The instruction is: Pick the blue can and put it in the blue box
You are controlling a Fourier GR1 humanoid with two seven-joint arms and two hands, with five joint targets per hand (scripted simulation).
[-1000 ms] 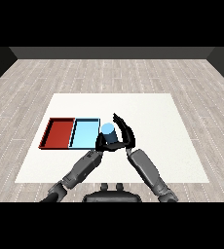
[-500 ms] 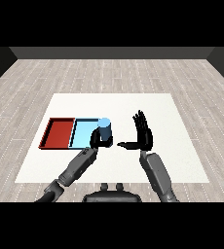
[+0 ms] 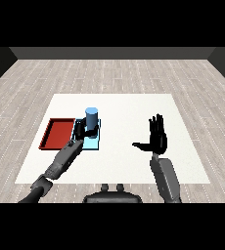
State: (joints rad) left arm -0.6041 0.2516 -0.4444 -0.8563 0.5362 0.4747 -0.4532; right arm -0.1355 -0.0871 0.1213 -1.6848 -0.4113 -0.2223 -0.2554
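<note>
The blue can (image 3: 91,117) stands upright over the light blue tray (image 3: 96,142), toward its far end. My left hand (image 3: 80,130) is curled round the can's lower part from the left side. My right hand (image 3: 156,137) is held up over the white table to the right, fingers straight and thumb out, with nothing in it. It is well apart from the can and both trays.
The red tray (image 3: 57,133) lies directly left of the light blue tray, touching it. The white table (image 3: 129,110) stretches to the right and back of the trays. A wooden floor surrounds the table.
My left hand has carried the can leftward over the light blue tray. My right hand let go of the can and moved away to the right, fingers opening.
</note>
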